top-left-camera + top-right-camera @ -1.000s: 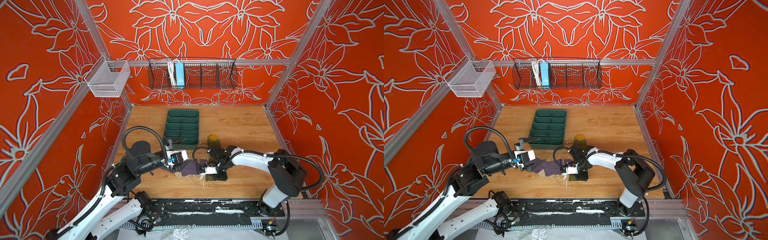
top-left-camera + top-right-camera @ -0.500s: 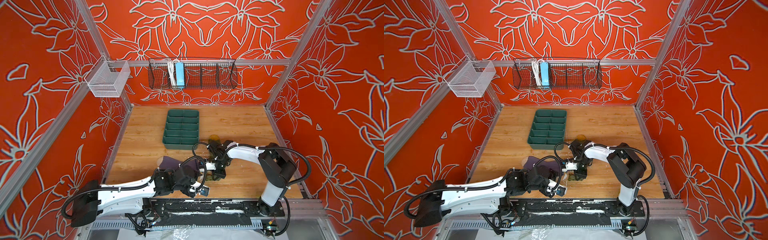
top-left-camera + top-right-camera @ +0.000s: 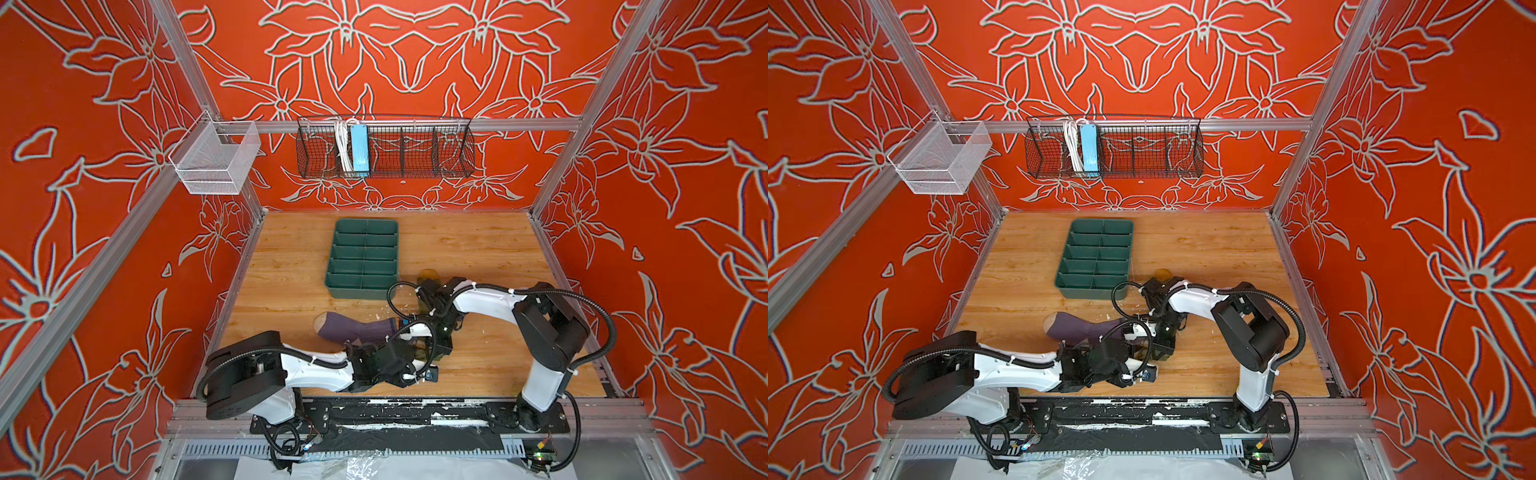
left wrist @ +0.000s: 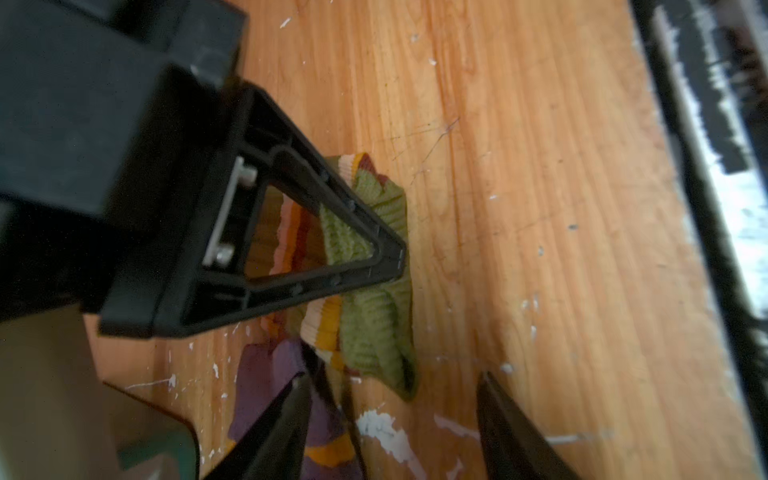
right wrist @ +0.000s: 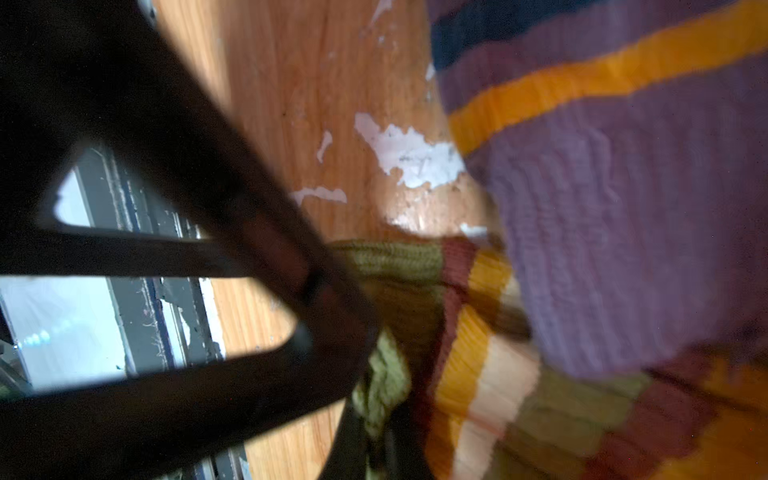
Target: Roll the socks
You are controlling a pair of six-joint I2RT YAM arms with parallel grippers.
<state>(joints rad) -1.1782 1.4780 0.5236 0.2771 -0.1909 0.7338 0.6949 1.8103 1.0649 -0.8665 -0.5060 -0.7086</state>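
The purple sock (image 3: 353, 328) (image 3: 1077, 328) lies flat on the wooden floor near the front, toe to the left. The olive green sock runs under my right arm; its mustard toe (image 3: 427, 275) (image 3: 1162, 274) peeks out behind the wrist. My right gripper (image 3: 436, 351) (image 5: 374, 440) is shut on the olive green sock's striped cuff (image 4: 374, 232) (image 5: 395, 257), bunching it. My left gripper (image 3: 417, 353) (image 4: 395, 384) is open right beside it. Its fingers (image 4: 291, 415) straddle the cuff ends of both socks, and the purple cuff (image 4: 270, 374) lies under one finger.
A dark green divided tray (image 3: 365, 257) (image 3: 1096, 257) stands just behind the socks. A black wire basket (image 3: 386, 149) hangs on the back wall and a white mesh basket (image 3: 216, 162) on the left wall. The black front rail (image 3: 415, 411) runs close to both grippers.
My left arm has dropped low along the front edge and swung right, leaving the purple sock uncovered; its gripper now sits by the right gripper with its jaws narrower. The right gripper stays shut.
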